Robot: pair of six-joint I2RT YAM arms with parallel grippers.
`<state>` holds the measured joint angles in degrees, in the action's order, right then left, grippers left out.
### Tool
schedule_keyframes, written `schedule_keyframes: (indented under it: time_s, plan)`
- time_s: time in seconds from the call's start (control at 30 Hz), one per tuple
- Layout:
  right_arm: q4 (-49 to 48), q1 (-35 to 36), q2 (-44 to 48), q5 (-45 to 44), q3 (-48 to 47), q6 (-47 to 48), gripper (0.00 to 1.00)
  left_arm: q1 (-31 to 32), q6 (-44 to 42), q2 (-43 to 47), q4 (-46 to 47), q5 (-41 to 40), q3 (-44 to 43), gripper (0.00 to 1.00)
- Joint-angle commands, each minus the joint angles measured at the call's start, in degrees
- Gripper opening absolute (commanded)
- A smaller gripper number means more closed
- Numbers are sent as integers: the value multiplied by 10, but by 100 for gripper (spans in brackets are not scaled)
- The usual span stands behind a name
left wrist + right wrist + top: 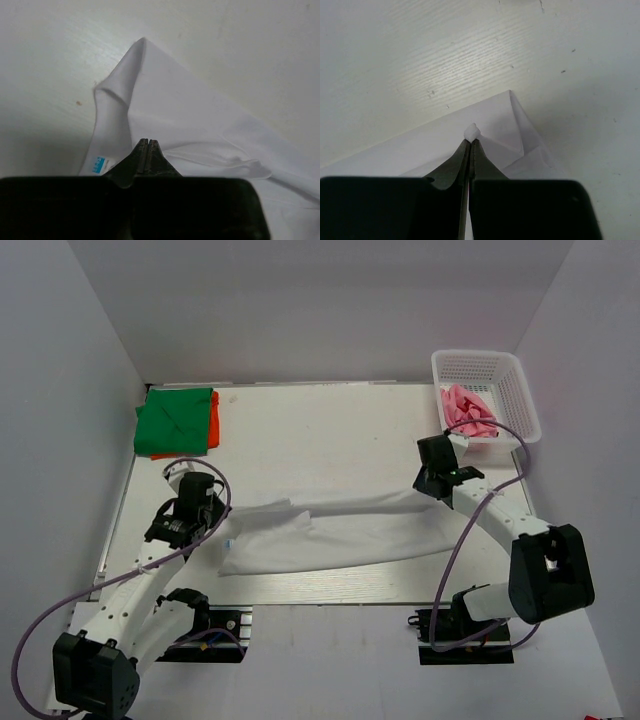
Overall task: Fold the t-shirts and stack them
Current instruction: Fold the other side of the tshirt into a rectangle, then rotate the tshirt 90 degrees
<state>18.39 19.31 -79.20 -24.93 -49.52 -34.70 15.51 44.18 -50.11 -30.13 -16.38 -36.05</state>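
My left hand [149, 142] and right hand [471, 141] are both pinched tight on the white t-shirt [330, 535], which lies stretched in a long band across the tabletop [320, 430] from 9 o'clock to 3 o'clock. The green t-shirt [175, 420] sits folded on the orange t-shirt [213, 425] at 10 o'clock. The pink t-shirt [468, 412] lies in the basket [525, 400] at 2 o'clock.

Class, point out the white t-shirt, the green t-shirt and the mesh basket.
white t-shirt [340, 540], top view, middle of cloth
green t-shirt [175, 420], top view, folded top face
mesh basket [478, 364], top view, far wall
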Motion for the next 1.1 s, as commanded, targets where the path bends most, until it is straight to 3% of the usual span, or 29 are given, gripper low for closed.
schedule_keyframes:
  time_s: [0.0,0.03,0.07,0.13,0.17,0.2,0.27,0.3,0.4,0.53,0.63,0.8,0.97,1.07]
  plan:
    - [-6,3,30,6,31,-19,0,1,60,24,-57,2,33,0]
    - [-5,5,33,2,45,-27,0,1,74,30,-73,9,38,0]
    - [4,4,38,2,53,-31,11,1,89,30,-114,20,38,0]
    - [16,5,57,6,80,-34,19,1,128,36,-156,28,43,6]
    - [26,5,76,15,91,-34,36,1,136,41,-187,34,43,14]
    - [37,4,83,18,93,-30,45,1,152,41,-200,39,43,48]
    - [50,4,109,19,99,-30,50,1,152,59,-208,50,36,61]
    - [52,3,116,16,97,-27,52,1,158,64,-208,58,36,82]
    - [45,1,143,4,90,-20,61,1,158,72,-208,58,5,100]
    - [6,5,146,44,72,9,70,1,125,63,-149,50,-8,100]
    - [-49,5,117,101,66,41,90,1,99,23,-67,88,-8,100]
    - [-106,11,39,158,45,67,90,1,72,-152,65,179,-19,100]
    - [-84,13,-28,182,38,58,90,7,58,-285,84,197,-49,100]
    - [-60,15,-23,168,70,32,90,7,58,-344,96,182,-64,100]
